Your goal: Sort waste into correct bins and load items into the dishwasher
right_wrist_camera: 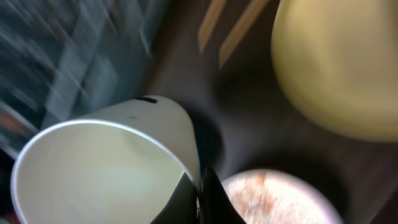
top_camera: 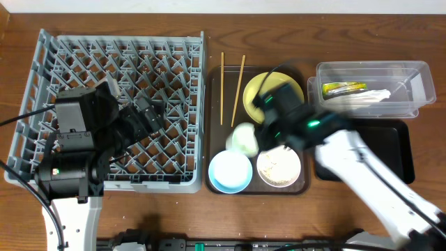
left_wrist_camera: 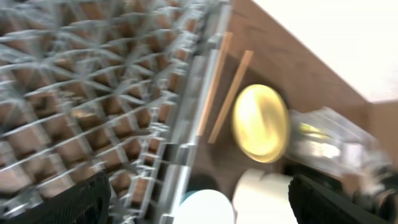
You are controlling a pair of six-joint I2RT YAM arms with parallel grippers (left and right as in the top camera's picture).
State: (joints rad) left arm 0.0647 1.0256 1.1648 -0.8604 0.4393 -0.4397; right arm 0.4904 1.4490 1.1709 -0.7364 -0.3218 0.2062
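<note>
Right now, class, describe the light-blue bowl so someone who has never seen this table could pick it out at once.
Find the big grey dish rack; the brown serving tray lies just right of it. In that tray's corner nearest the robot and the rack sits the light-blue bowl, the only blue dish, beside a white bowl holding rice-like scraps.

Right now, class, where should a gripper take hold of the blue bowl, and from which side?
Pinch the blue bowl by its rim, coming straight down, one finger inside and one outside: it sits upright with its mouth open. The near edge is probably best, since the white bowl crowds its right and the cup is close behind.
</note>
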